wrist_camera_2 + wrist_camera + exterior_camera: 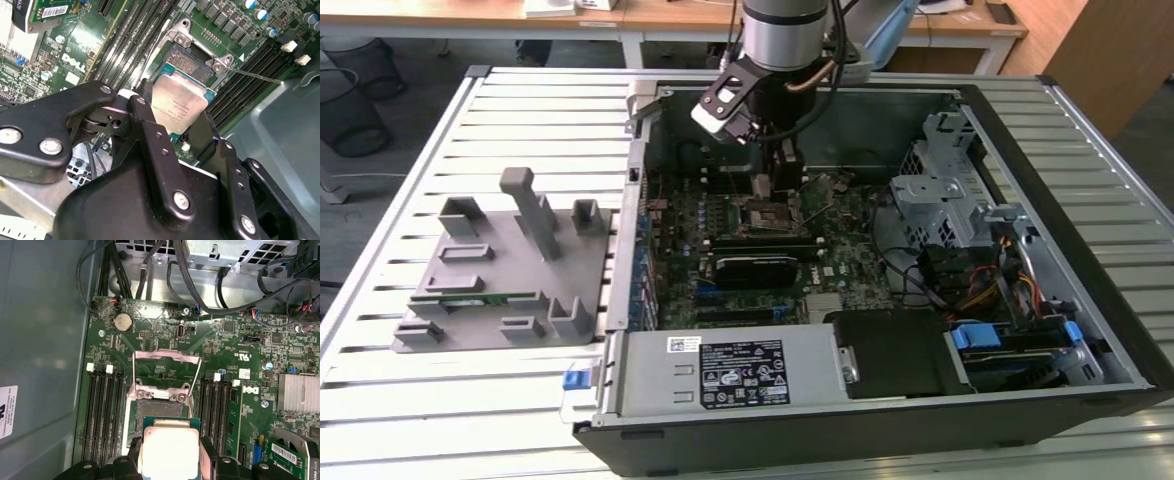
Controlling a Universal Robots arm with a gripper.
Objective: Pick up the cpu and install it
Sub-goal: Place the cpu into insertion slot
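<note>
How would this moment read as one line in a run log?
gripper: shut on cpu | cpu: held over open socket, not yet seated | site: motherboard in computer case

Silver cpu (181,100); black hand (172,125); green motherboard (159,347)

Silver cylindrical arm (785,30); matte black claw (176,120), jointed links dotted with silver screws (181,200)

Mid-frame, a black gripper (174,120) clamps a silver cpu (181,100) by its edges, over an open socket (192,62) on a green motherboard (75,47).
</note>
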